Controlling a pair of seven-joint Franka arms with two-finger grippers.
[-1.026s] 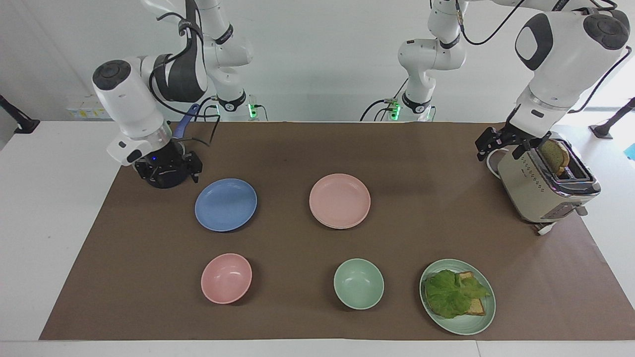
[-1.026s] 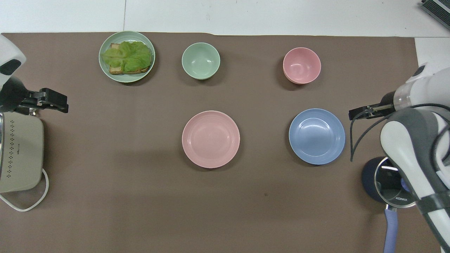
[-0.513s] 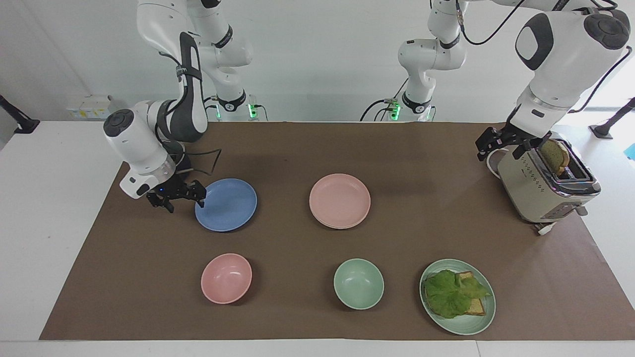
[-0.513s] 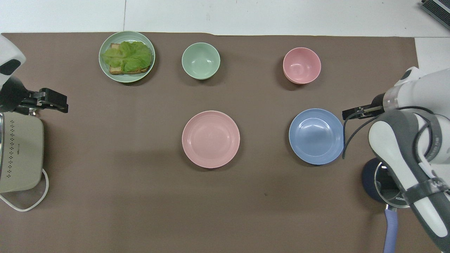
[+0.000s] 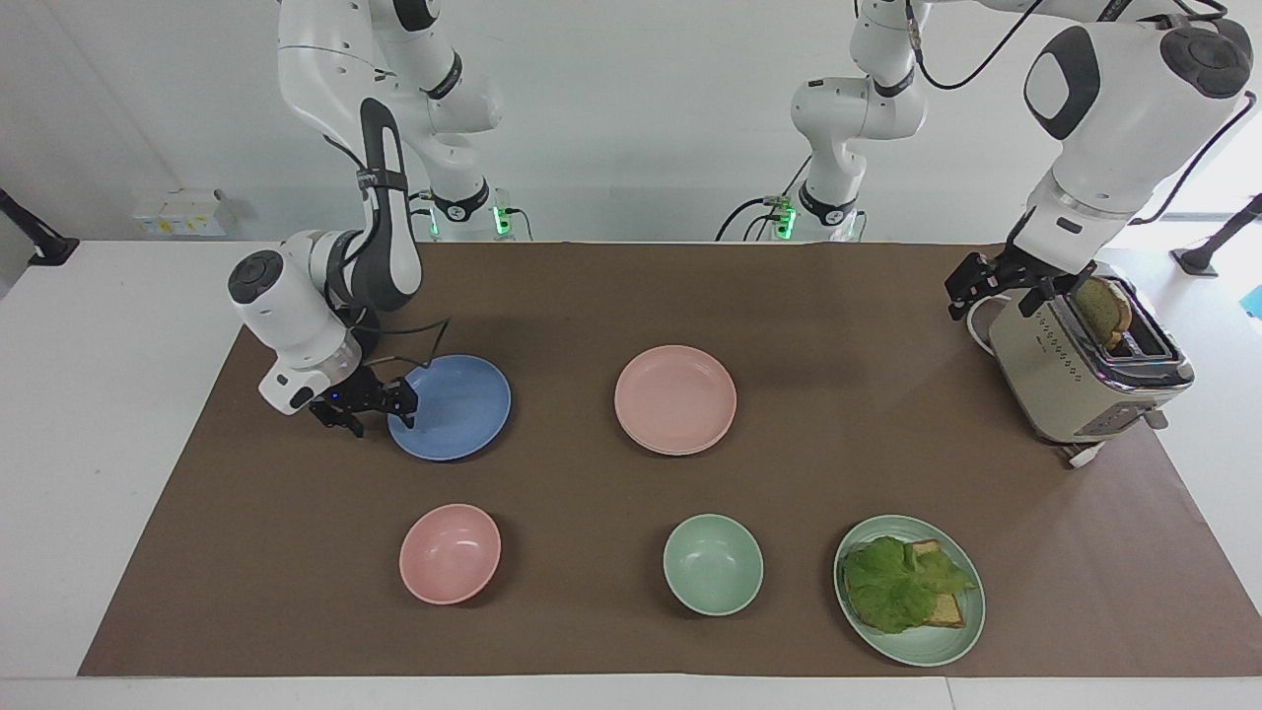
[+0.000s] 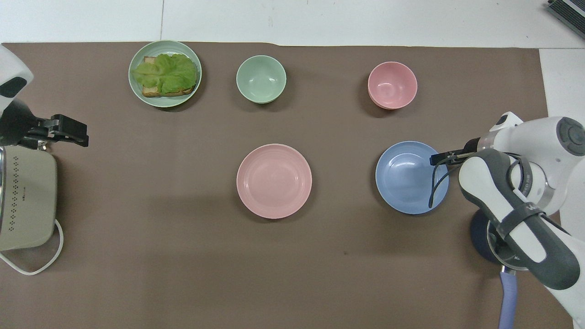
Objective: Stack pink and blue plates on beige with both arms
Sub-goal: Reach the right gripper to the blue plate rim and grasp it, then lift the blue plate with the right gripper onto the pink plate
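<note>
The right tool [image 5: 380, 406] sits low at the rim of the blue plate [image 5: 458, 406], placed to pinch its edge, though I cannot tell whether it grips, while the pink plate [image 5: 675, 399] lies mid-frame and the left tool [image 5: 989, 286] waits, spread wide, by the toaster [image 5: 1085, 380].

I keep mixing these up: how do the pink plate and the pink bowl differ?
The pink plate is wider and shallow; the pink bowl is smaller and deeper. The pink plate lies nearer to the robots, mid-table; the pink bowl lies farther, toward the right arm's end. Both are pale pink, round and empty.
</note>
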